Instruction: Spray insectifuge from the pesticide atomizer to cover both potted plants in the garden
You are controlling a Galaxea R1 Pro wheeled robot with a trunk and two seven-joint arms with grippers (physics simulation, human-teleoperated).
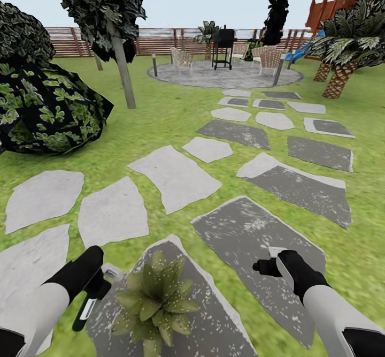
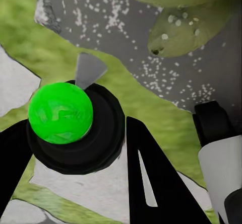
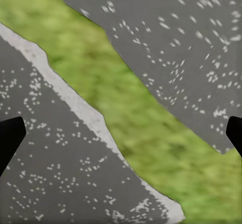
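My left gripper [image 1: 94,288] is shut on the pesticide atomizer [image 1: 85,312], whose dark green body hangs down below the fingers. In the left wrist view the atomizer [image 2: 60,112] shows end-on as a bright green round inside a dark ring, with its grey nozzle tip pointing at the slab. Just right of it a potted plant [image 1: 155,299] stands on a dark slab [image 1: 214,325], its pointed leaves [image 2: 187,30] flecked with white droplets. The second potted plant is out of view. My right gripper [image 1: 271,265] hangs open over a neighbouring slab, with nothing between its fingertips [image 3: 10,138].
Pale and dark stone slabs [image 1: 174,175] lead over the lawn to a round paved patio [image 1: 224,74] with chairs and a grill. A leafy bush [image 1: 45,108] and a tree trunk [image 1: 123,73] stand at the left, a palm [image 1: 342,73] at the right, and the fence [image 1: 160,40] behind.
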